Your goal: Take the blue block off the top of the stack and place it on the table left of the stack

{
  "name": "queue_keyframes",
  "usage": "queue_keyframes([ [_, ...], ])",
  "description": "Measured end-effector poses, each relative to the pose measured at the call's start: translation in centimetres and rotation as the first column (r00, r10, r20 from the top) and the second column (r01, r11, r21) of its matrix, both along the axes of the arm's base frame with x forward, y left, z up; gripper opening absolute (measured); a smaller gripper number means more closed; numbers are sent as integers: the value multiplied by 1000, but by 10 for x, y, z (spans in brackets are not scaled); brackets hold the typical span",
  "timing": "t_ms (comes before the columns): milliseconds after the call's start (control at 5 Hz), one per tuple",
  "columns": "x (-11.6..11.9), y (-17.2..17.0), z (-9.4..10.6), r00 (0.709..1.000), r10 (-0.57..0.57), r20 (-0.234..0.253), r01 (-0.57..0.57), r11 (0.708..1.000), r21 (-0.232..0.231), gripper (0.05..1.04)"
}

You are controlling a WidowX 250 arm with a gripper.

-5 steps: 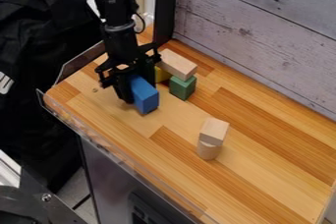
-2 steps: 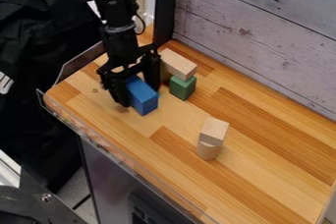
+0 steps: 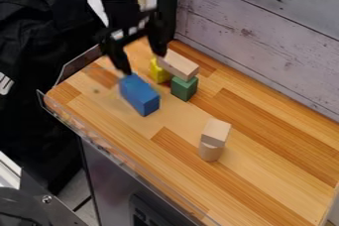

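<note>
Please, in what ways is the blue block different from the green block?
The blue block is long, while the green block is short and close to a cube. The blue block carries no other block, but the green block has one end of a pale wooden block on it. Both are on the wooden counter and have flat faces.

Four blocks (image 3: 140, 95), one cylinder (image 3: 210, 152), apparently one yellow piece (image 3: 159, 72).

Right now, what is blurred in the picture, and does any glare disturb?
Camera view: the hand is blurred; the blue block and green block have readable outlines; no strong glare on the tabletop.
</note>
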State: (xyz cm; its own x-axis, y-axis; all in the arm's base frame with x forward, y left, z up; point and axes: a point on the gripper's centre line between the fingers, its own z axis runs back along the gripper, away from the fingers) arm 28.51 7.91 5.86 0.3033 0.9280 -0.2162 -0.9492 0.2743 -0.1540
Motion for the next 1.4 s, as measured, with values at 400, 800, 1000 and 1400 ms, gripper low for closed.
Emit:
queue_keyframes([
  [400,25,-17,50,928,-372,4,369,921,126,999],
  [800,26,-54,32,648,-761,31,751,645,141,1000],
  [1000,23,-63,32,431,-902,31,890,430,154,999],
  [1400,15,-70,31,227,-966,-123,966,208,152,999],
])
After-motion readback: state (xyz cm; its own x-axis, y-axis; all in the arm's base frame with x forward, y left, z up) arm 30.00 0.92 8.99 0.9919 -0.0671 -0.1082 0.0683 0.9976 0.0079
